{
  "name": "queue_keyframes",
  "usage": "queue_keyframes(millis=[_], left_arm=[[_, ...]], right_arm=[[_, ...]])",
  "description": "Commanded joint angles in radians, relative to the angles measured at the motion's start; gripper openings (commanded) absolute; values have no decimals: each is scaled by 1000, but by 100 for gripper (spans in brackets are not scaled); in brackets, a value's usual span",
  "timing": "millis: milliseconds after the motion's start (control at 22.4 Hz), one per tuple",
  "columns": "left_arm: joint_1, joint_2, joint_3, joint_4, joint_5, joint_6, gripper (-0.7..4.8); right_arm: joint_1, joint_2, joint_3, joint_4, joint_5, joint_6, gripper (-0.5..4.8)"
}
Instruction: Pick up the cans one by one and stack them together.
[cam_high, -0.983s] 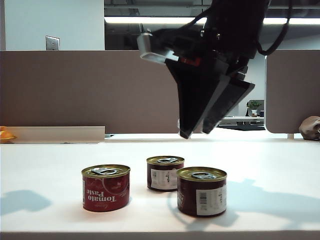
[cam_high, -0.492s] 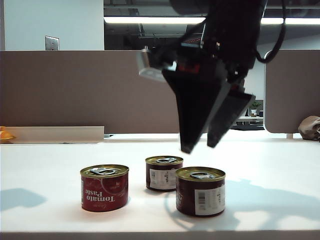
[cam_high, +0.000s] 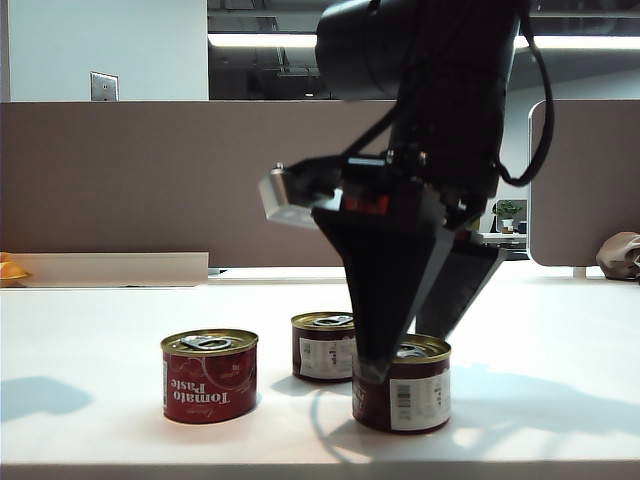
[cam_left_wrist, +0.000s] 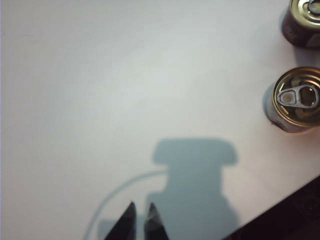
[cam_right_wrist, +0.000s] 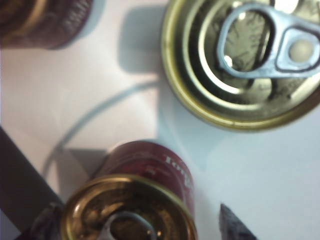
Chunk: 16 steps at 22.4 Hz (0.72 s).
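White table (cam_high: 100, 330) carries three cans, all apart, none stacked. I have the right gripper (cam_high: 400, 350), fingers spread, over the front maroon can (cam_high: 405, 385); the red can (cam_high: 210, 375) sits at nine o'clock, the second maroon can (cam_high: 322, 346) behind. Left gripper (cam_left_wrist: 139, 222), fingers together, hovers empty.

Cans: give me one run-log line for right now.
right gripper open, straddling front maroon can | left gripper shut above table | none stacked

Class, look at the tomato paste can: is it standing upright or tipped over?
Upright. The Tomato Paste can rests on its base on the table, gold pull-tab lid facing up.
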Motion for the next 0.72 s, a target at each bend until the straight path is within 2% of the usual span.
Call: queue_keyframes(millis=[45, 223, 358, 536, 715], left_arm=[[2, -3, 3, 8, -3, -3, 30], [2, -3, 3, 8, -3, -3, 30], [2, -3, 3, 8, -3, -3, 30], [2, -3, 3, 4, -3, -3, 30], [2, -4, 3, 5, -3, -5, 30]], right_arm=[[1, 6, 3, 6, 1, -3, 396], [0, 5, 8, 8, 3, -3, 294], [-2, 5, 8, 2, 8, -3, 242], [-2, 5, 27, -37, 32, -3, 241], [-2, 5, 143, -144, 76, -8, 241]])
